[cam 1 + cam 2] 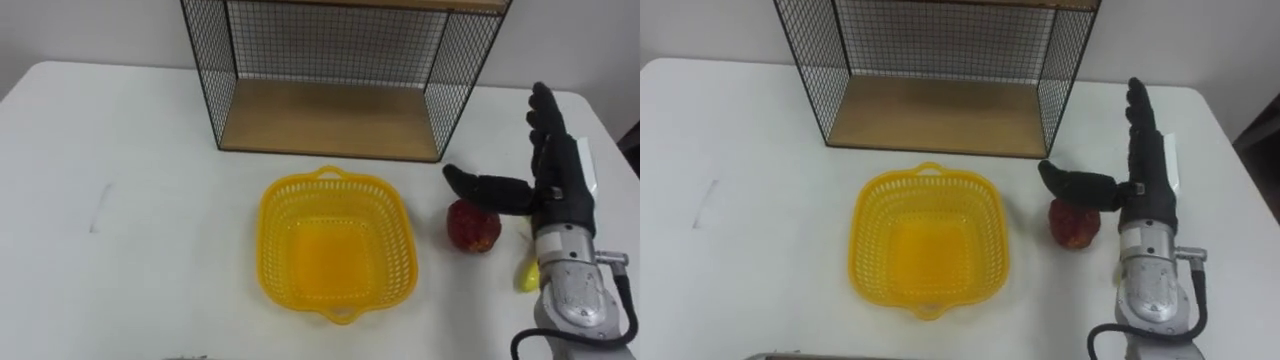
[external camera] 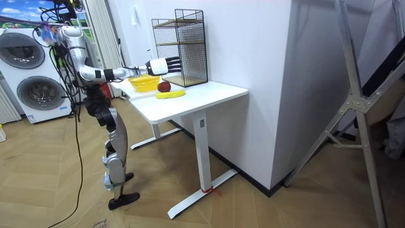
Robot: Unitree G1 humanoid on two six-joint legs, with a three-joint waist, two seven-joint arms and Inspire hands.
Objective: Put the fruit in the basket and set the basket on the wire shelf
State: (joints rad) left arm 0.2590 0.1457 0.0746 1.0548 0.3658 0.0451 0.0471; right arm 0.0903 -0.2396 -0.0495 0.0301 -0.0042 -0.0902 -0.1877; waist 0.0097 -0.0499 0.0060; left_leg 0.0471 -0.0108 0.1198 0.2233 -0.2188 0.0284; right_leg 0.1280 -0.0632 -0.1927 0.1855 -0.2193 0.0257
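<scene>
No legible text, no labels or numbers on basket (image 1: 283, 250), wire shelf (image 1: 330, 120), table (image 1: 130, 250)

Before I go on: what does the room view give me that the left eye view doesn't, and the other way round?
Room view: the whole banana lying on the table beside the apple, and washing machines behind the robot. Left eye view: the basket is empty, and the right hand has its thumb stretched over the apple. Both: basket, apple, wire shelf, open right hand.

Empty yellow basket (image 1: 337, 245) upright, red apple (image 1: 473, 228) and banana (image 2: 171, 94) to its right, wire shelf (image 1: 330, 118) behind
</scene>
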